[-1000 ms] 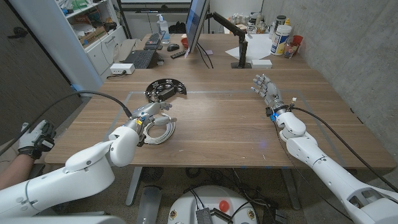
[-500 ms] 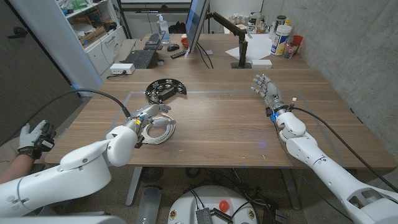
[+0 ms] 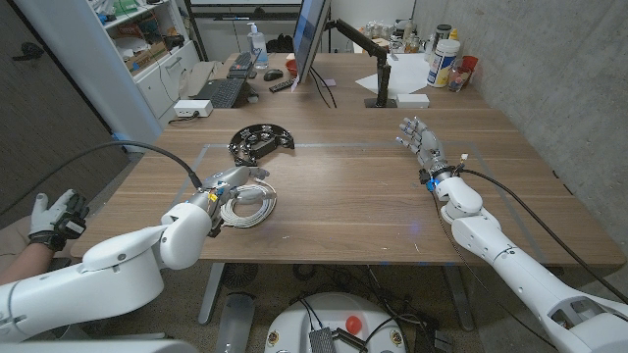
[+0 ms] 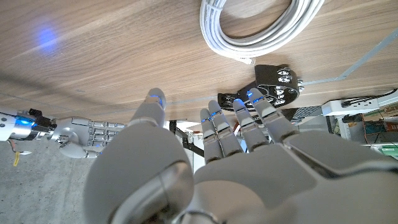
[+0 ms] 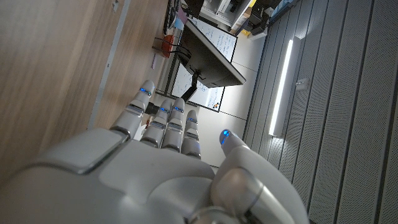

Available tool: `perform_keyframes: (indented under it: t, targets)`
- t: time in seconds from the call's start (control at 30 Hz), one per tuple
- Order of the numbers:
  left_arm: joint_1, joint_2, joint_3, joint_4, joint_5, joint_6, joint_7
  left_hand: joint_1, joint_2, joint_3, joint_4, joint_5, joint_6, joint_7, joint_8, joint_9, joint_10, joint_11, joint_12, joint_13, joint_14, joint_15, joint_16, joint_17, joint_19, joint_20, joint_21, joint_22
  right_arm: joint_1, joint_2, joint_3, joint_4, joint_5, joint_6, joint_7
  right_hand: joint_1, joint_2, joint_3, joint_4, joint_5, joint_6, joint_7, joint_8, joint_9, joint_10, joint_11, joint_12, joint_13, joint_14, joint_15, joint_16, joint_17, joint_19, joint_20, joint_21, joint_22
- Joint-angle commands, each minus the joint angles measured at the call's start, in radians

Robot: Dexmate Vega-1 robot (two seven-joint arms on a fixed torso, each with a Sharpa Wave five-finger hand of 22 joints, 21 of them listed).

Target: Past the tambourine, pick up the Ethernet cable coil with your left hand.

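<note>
At the far left edge of the head view, a person's gloved hand (image 3: 54, 218) shows below the table's edge. Next comes the robot's left hand (image 3: 228, 183), reaching out over the wooden table (image 3: 343, 196). Its fingers (image 4: 233, 134) are stretched out and a little apart, and they hold nothing. The white Ethernet cable coil (image 3: 247, 205) lies flat on the table just beside this hand, on its right side. In the left wrist view the coil (image 4: 261, 28) sits in front of the fingertips, but it is hard to tell if they touch it. A bit farther back on the table lies the black tambourine (image 3: 260, 141), with small shiny discs around its rim. Behind it, at the back of the table, stand a keyboard (image 3: 222, 92), a monitor (image 3: 310, 39) seen from its side, and a white sheet of paper (image 3: 400, 75). A white tub with a blue label (image 3: 444, 61) stands near the back right corner; its writing is too small to read. On the right side of the table is the robot's right hand (image 3: 420, 140), well apart from the coil. It stands up off the wood with its fingers (image 5: 165, 121) straight and side by side, holding nothing.
</note>
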Motion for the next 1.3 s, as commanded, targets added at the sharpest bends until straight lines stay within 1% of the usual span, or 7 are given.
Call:
perform_keyframes:
  t: [0.03, 0.27, 0.3, 0.37, 0.5, 1.0, 1.3]
  targets:
    - [0.112, 0.044, -0.084, 0.019, -0.019, -0.079, 0.05, 0.004, 0.004, -0.006, 0.001, 0.004, 0.012, 0.0, 0.007, 0.005, 0.012, -0.001, 0.007, 0.002, 0.012, -0.08, 0.001, 0.004, 0.004, -0.007, 0.002, 0.002, 0.001, 0.002, -0.002, 0.0, -0.014, -0.002, -0.02, 0.0, 0.01, 0.0, 0.0, 0.003, 0.003, -0.006, 0.004, -0.001, -0.003, 0.003, 0.006, 0.003, -0.004, -0.015, 0.002, 0.002, -0.002, -0.002, 0.004, 0.001]
    - [0.192, 0.054, -0.156, 0.023, -0.018, -0.108, 0.054, 0.004, 0.005, -0.008, 0.001, 0.004, 0.014, 0.0, 0.007, 0.005, 0.014, -0.001, 0.007, 0.003, 0.012, -0.081, 0.0, 0.004, 0.005, -0.008, 0.002, 0.002, 0.0, 0.005, -0.002, -0.001, -0.027, -0.002, -0.043, 0.0, 0.01, -0.001, 0.0, 0.003, 0.003, -0.005, 0.004, -0.001, -0.004, 0.003, 0.006, 0.003, -0.004, -0.014, 0.003, 0.002, -0.002, -0.001, 0.004, 0.001]
    - [0.226, 0.06, -0.188, 0.022, -0.019, -0.109, 0.051, 0.004, 0.005, -0.008, 0.001, 0.005, 0.016, 0.001, 0.007, 0.005, 0.015, -0.001, 0.007, 0.003, 0.013, -0.081, 0.0, 0.004, 0.005, -0.008, 0.002, 0.002, 0.0, 0.006, -0.003, -0.002, -0.032, -0.003, -0.052, 0.0, 0.011, 0.0, 0.0, 0.003, 0.004, -0.005, 0.005, -0.001, -0.004, 0.002, 0.006, 0.003, -0.004, -0.014, 0.003, 0.002, -0.002, -0.001, 0.005, 0.001]
    - [0.233, 0.055, -0.196, 0.024, -0.011, -0.116, 0.042, 0.004, 0.005, -0.009, 0.001, 0.005, 0.016, 0.001, 0.007, 0.005, 0.017, 0.001, 0.008, 0.003, 0.013, -0.08, 0.0, 0.004, 0.005, -0.008, 0.002, 0.002, 0.0, 0.006, -0.003, -0.002, -0.032, -0.003, -0.053, 0.0, 0.01, 0.0, 0.0, 0.003, 0.003, -0.005, 0.004, -0.001, -0.004, 0.002, 0.006, 0.003, -0.004, -0.015, 0.003, 0.001, -0.002, -0.002, 0.005, 0.001]
    - [0.31, 0.042, -0.268, 0.029, 0.013, -0.138, 0.021, 0.004, 0.006, -0.01, 0.002, 0.005, 0.015, 0.0, 0.006, 0.005, 0.017, -0.001, 0.007, 0.004, 0.011, -0.08, -0.001, 0.004, 0.006, -0.008, 0.002, 0.002, 0.0, 0.006, -0.005, -0.003, -0.043, 0.0, -0.062, 0.0, 0.01, 0.0, -0.001, 0.003, 0.004, -0.005, 0.004, -0.001, -0.004, 0.002, 0.006, 0.003, -0.004, -0.015, 0.003, 0.001, -0.002, -0.002, 0.005, 0.001]
    - [0.363, -0.047, -0.327, 0.042, 0.146, -0.204, -0.098, 0.003, 0.008, -0.015, 0.002, 0.006, 0.016, -0.002, 0.004, 0.005, 0.017, 0.0, 0.006, 0.006, 0.009, -0.084, -0.004, 0.004, 0.005, -0.009, 0.001, 0.003, 0.002, 0.009, -0.005, -0.002, -0.055, -0.003, -0.083, 0.001, 0.011, 0.0, -0.001, 0.003, 0.003, -0.005, 0.004, -0.001, -0.004, 0.001, 0.006, 0.003, -0.005, -0.016, 0.003, 0.0, -0.002, -0.002, 0.005, 0.001]
    - [0.429, -0.135, -0.395, 0.051, 0.24, -0.267, -0.169, 0.003, 0.009, -0.018, 0.003, 0.006, 0.013, 0.001, 0.001, 0.005, 0.018, -0.001, 0.005, 0.007, 0.01, -0.085, -0.005, 0.004, 0.007, -0.01, 0.001, 0.003, 0.004, 0.011, -0.007, 0.001, -0.07, 0.004, -0.094, 0.0, 0.011, 0.0, -0.001, 0.003, 0.003, -0.006, 0.004, -0.001, -0.004, 0.002, 0.006, 0.003, -0.005, -0.015, 0.003, -0.001, -0.001, -0.003, 0.005, 0.001]
